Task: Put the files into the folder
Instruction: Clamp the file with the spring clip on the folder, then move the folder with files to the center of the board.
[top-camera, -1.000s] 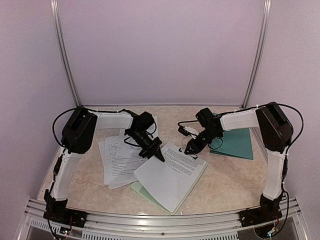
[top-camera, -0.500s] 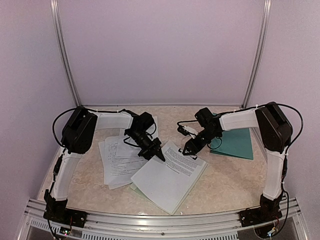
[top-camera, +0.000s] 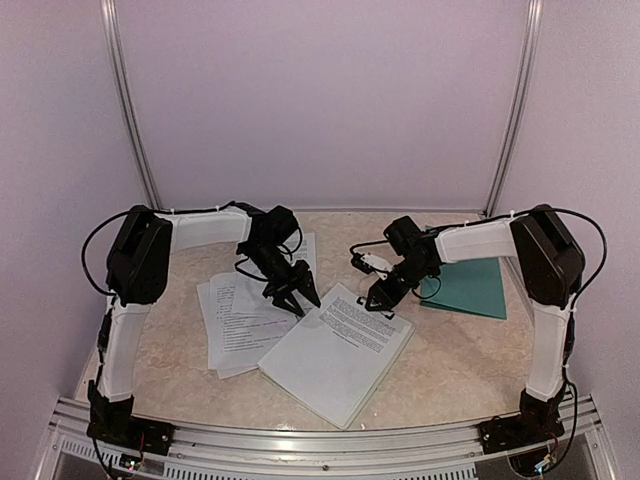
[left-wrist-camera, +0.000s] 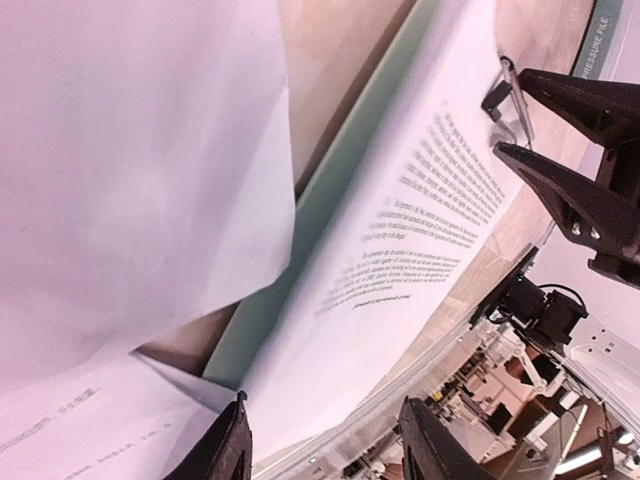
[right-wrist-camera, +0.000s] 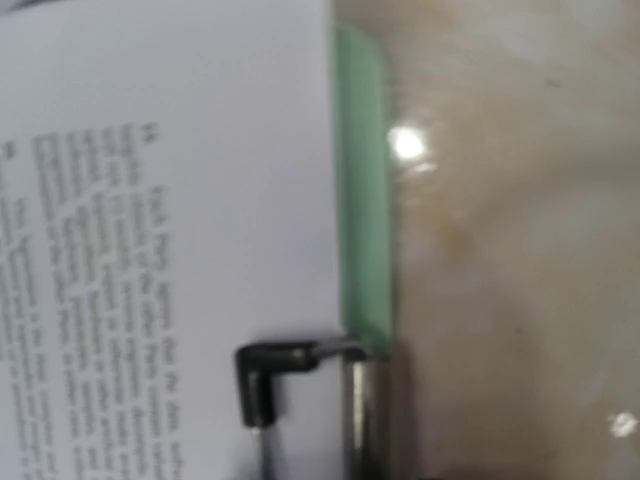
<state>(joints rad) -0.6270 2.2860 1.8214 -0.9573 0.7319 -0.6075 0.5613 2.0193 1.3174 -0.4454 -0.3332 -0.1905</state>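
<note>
One printed sheet of the files (top-camera: 338, 352) lies on a pale mint-green clipboard (left-wrist-camera: 300, 235), held under its top clip (right-wrist-camera: 300, 370). More files (top-camera: 238, 318) lie spread to the left. The dark teal folder (top-camera: 468, 285) lies shut at the back right, and its edge shows in the left wrist view (left-wrist-camera: 605, 30). My left gripper (top-camera: 293, 296) is open and empty, just above the clipboard's far left corner. My right gripper (top-camera: 380, 298) is open at the clip, its fingers (left-wrist-camera: 560, 185) apart. The right wrist view shows none of its own fingers.
The table's metal front rail (top-camera: 320, 440) runs along the near edge. The pale walls stand close on both sides and behind. Bare marble tabletop (top-camera: 460, 360) shows in front of the folder.
My left arm has swung back and left, taking its gripper slightly off the clipboard sheet. The right gripper has stayed at the clip. The sheet shifted slightly left on the clipboard.
</note>
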